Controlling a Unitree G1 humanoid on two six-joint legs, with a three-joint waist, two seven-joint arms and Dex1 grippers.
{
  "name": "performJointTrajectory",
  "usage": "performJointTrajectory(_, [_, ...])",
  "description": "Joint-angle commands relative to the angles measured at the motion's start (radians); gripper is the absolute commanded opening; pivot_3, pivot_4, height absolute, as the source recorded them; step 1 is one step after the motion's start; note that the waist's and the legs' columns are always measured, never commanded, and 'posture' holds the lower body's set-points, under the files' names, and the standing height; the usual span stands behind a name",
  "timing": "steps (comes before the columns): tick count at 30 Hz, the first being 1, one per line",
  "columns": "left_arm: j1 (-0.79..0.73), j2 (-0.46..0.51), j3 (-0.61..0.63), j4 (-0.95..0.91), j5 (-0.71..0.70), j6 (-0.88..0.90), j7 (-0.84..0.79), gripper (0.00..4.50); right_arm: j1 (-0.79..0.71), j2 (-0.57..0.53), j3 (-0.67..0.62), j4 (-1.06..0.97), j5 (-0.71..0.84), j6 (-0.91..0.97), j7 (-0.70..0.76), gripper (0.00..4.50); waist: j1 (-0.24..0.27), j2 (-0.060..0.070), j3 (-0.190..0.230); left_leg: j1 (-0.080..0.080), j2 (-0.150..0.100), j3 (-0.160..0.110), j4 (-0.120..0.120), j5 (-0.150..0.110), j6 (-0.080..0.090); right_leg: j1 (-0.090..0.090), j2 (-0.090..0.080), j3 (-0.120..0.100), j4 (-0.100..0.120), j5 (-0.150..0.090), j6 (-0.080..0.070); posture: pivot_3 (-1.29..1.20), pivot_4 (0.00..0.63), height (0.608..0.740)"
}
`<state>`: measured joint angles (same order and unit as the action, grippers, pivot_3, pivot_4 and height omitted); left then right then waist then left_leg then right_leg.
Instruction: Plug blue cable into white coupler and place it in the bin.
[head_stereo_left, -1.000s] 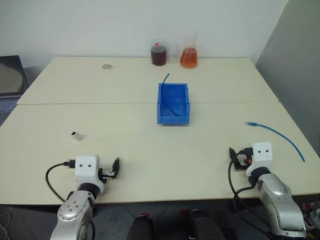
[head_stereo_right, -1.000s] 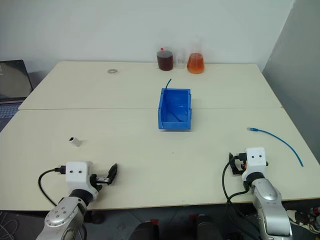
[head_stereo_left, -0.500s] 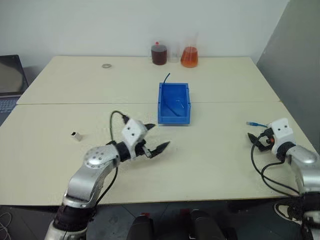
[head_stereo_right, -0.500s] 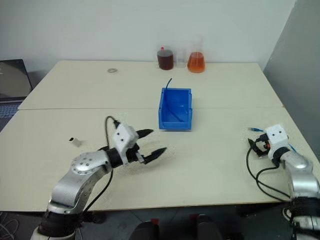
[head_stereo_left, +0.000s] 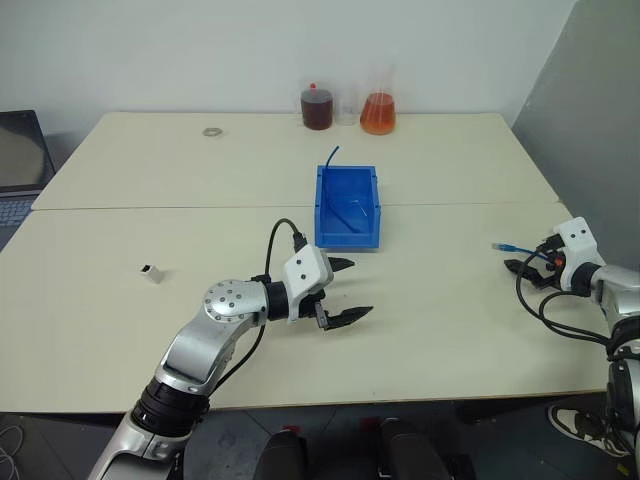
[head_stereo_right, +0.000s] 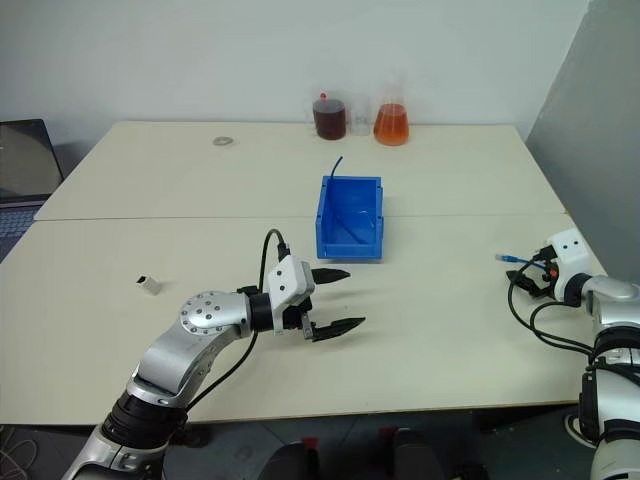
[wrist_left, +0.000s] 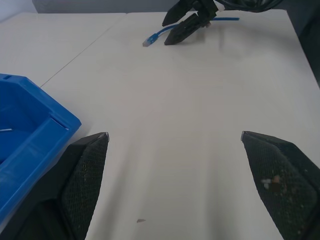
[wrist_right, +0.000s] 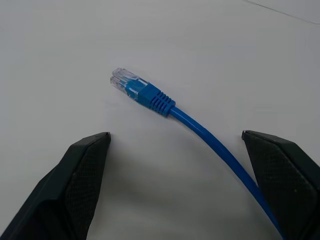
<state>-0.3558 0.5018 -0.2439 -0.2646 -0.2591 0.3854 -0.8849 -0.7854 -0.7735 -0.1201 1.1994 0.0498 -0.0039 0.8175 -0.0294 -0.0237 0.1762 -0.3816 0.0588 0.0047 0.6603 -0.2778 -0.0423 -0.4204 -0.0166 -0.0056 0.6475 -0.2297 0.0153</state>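
The blue cable (wrist_right: 200, 131) lies on the table at the right edge, and its clear plug (head_stereo_left: 499, 245) points left. My right gripper (head_stereo_left: 525, 264) is open and low over the table just behind the plug, so the cable runs between its fingers without being held. The white coupler (head_stereo_left: 152, 271) rests alone at the left of the near table. The bin (head_stereo_left: 347, 238) sits in the middle, with its low front facing me. My left gripper (head_stereo_left: 360, 287) hovers open and empty just in front of the bin, pointing right.
A dark blue cable piece (head_stereo_left: 330, 158) sticks up from the bin's back. Two flasks, one dark (head_stereo_left: 318, 108) and one orange (head_stereo_left: 378, 112), stand at the far edge, and a small ring (head_stereo_left: 213, 131) lies at the far left. A laptop (head_stereo_left: 20, 160) sits at the left.
My left arm swung up and to the right, from the front-left edge to the spot before the bin. My right arm moved forward and right to the cable's plug. Both grippers stayed open.
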Motion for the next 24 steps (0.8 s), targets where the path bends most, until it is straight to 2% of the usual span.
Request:
performJointTrajectory(1, [-0.007, 0.005, 0.014, -0.04, -0.029, 0.016, -0.014, 4.5, -0.022, -0.014, -0.017, 0.058, -0.005, 0.027, -0.02, 4.49, 0.0, 0.0, 0.0, 0.0, 0.0, 0.0, 0.0, 0.0, 0.0, 0.0, 0.0, 0.0, 0.0, 0.0, 0.0, 0.0, 0.15, 0.74])
performJointTrajectory(8, [-0.015, 0.03, 0.008, -0.07, -0.074, 0.066, -0.064, 4.5, -0.025, -0.034, -0.033, 0.083, 0.0, 0.048, 0.001, 4.49, 0.002, 0.0, 0.0, 0.0, 0.0, 0.0, 0.002, 0.0, 0.0, 0.001, 0.0, 0.001, 0.0, 0.001, 0.004, 0.0, 0.15, 0.74])
performJointTrajectory(9, [-0.017, 0.032, 0.005, -0.07, -0.073, 0.067, -0.067, 4.5, -0.023, -0.035, -0.034, 0.083, 0.001, 0.05, 0.012, 4.11, 0.003, 0.0, 0.0, 0.0, 0.0, 0.0, 0.002, 0.0, 0.0, 0.001, 0.0, 0.001, 0.0, 0.001, 0.004, 0.0, 0.15, 0.74])
performJointTrajectory(10, [-0.018, 0.033, 0.003, -0.071, -0.072, 0.068, -0.07, 4.5, -0.02, -0.036, -0.034, 0.084, 0.001, 0.054, 0.022, 3.98, 0.003, 0.0, 0.0, 0.0, 0.0, 0.0, 0.002, 0.0, 0.0, 0.001, 0.0, 0.001, 0.0, 0.001, 0.004, 0.0, 0.15, 0.74])
performJointTrajectory(24, [-0.021, 0.034, 0.027, -0.069, -0.088, 0.112, -0.076, 4.5, 0.009, -0.034, -0.027, 0.079, -0.011, 0.051, 0.063, 0.78, 0.004, 0.0, 0.0, 0.0, 0.0, 0.0, 0.002, 0.0, 0.0, 0.001, 0.0, 0.001, 0.0, 0.001, 0.003, 0.0, 0.15, 0.74])
